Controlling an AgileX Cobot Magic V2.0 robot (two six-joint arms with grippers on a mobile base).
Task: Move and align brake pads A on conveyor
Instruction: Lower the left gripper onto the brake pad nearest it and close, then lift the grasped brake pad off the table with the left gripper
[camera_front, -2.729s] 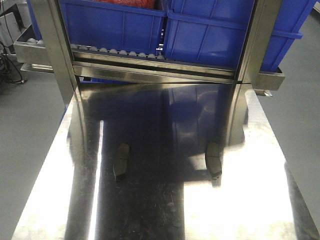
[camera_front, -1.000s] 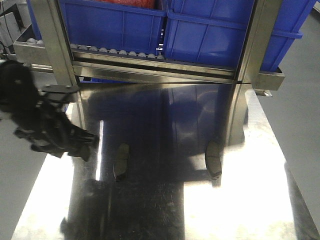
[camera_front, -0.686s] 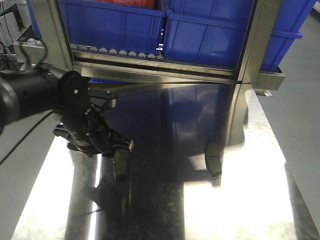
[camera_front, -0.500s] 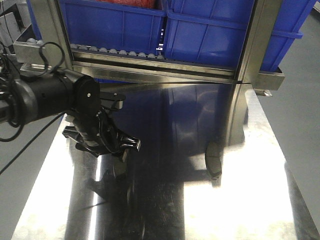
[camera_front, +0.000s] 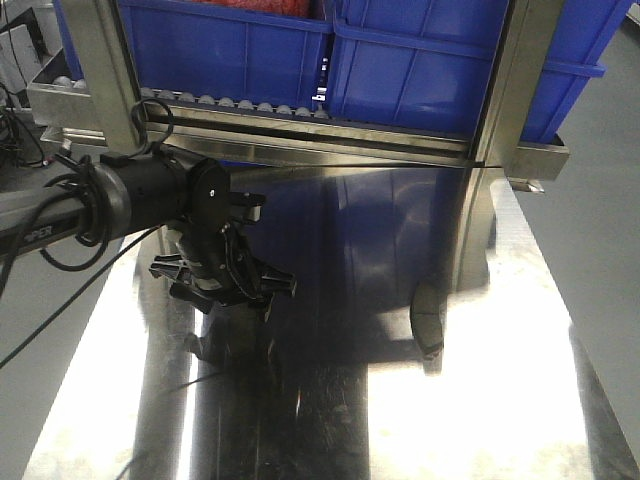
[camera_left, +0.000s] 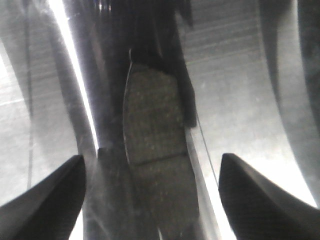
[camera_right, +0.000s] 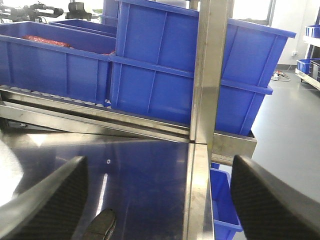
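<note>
Directly above a brake pad (camera_left: 152, 125) on the table (camera_front: 480, 400), the left claw (camera_front: 228, 292) spreads wide; the right claw (camera_right: 159, 170) gapes wide too.

Our left arm (camera_front: 135, 195) is a matte black rounded tube. It carries white lettering (camera_front: 35, 233), and only part of this can be read. Thin black cables (camera_front: 85, 200) loop around the arm. On the round black wrist housing (camera_front: 205, 200) we show 1 small pale dot, which may be a screw. The left pincer (camera_front: 228, 290) is black and angular. Seen from the wrist cameras, its 2 fingers (camera_left: 45, 202) are dark, matte, tapering wedges, and so are those of the right pincer (camera_right: 158, 159).
</note>
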